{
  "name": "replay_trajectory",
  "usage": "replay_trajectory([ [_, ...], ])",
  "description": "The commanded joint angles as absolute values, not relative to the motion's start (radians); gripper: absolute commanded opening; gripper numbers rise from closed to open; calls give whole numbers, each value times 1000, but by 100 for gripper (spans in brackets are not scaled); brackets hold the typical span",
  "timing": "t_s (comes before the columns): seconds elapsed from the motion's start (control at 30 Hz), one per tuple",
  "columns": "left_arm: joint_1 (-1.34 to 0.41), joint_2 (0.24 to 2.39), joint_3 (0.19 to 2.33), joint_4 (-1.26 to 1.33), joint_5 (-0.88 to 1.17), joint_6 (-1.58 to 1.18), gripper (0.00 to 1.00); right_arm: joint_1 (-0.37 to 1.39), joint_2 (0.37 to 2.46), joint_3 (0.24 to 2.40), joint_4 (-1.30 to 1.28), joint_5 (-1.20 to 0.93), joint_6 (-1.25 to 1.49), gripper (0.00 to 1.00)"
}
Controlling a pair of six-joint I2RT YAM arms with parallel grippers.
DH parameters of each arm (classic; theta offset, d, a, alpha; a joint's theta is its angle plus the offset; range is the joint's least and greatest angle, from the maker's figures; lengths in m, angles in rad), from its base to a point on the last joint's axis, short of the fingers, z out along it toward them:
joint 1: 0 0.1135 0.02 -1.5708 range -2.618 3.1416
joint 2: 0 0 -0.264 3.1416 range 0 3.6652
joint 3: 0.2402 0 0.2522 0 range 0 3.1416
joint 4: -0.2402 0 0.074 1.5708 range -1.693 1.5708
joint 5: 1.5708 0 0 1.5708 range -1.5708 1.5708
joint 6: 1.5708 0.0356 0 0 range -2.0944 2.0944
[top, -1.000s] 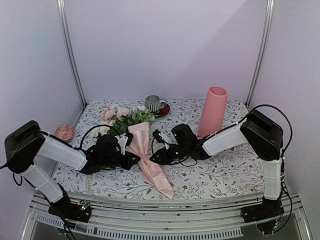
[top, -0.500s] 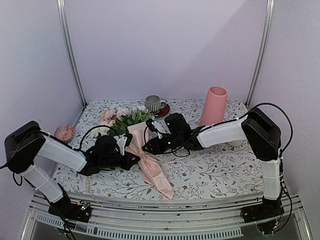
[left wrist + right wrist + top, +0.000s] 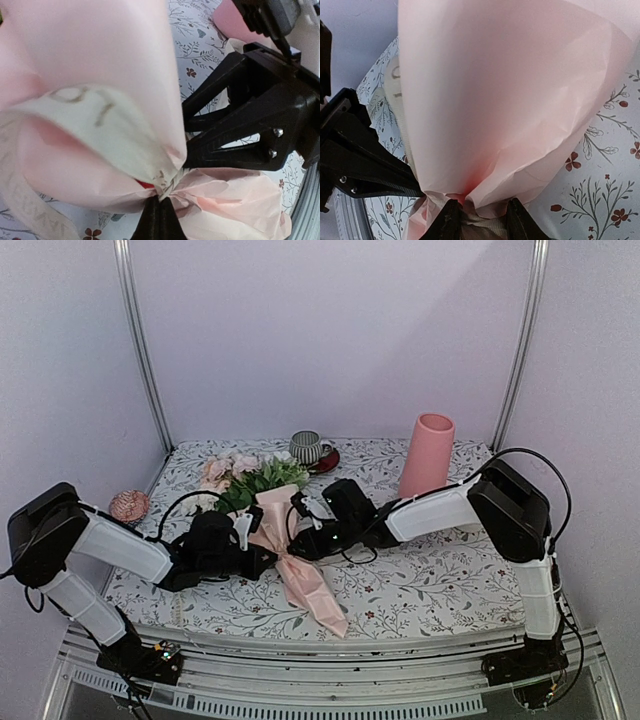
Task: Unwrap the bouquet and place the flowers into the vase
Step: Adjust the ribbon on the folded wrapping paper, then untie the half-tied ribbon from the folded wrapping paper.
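the bouquet (image 3: 275, 515) lies on its side on the table (image 3: 450, 570), flowers (image 3: 235, 472) toward the back, well apart from the vase (image 3: 427, 455). the left gripper (image 3: 159, 205) is pinched fully closed on the paper at the tied waist, likely anchoring it. the right gripper (image 3: 481, 212), part-open, is at the ribbon (image 3: 480, 227) there, not yet clasping it, presumably to pull it loose.

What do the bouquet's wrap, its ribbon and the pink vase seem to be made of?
Bouquet: the wrap looks like thin matte paper, creasing and crumpling at the tied neck. Ribbon: cream woven fabric, its weave visible. Vase: smooth and matte, likely ceramic or plastic; the look leaves it open.
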State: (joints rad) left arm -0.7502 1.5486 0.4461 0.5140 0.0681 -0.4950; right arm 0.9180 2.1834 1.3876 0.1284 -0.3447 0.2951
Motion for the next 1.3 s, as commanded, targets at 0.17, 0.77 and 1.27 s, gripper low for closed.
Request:
replay_trajectory([
  [0.17,-750,1474,438,414,-107,-530,0,925,2049,1217,66,-106,273,33],
  [0.77,-766,1414,431,480,59,-437,17,924,1808,1055,357,-37,146,38],
  [1.27,-790,1196,390,440,-16,-354,37,924,1671,835,737,47,11,46],
])
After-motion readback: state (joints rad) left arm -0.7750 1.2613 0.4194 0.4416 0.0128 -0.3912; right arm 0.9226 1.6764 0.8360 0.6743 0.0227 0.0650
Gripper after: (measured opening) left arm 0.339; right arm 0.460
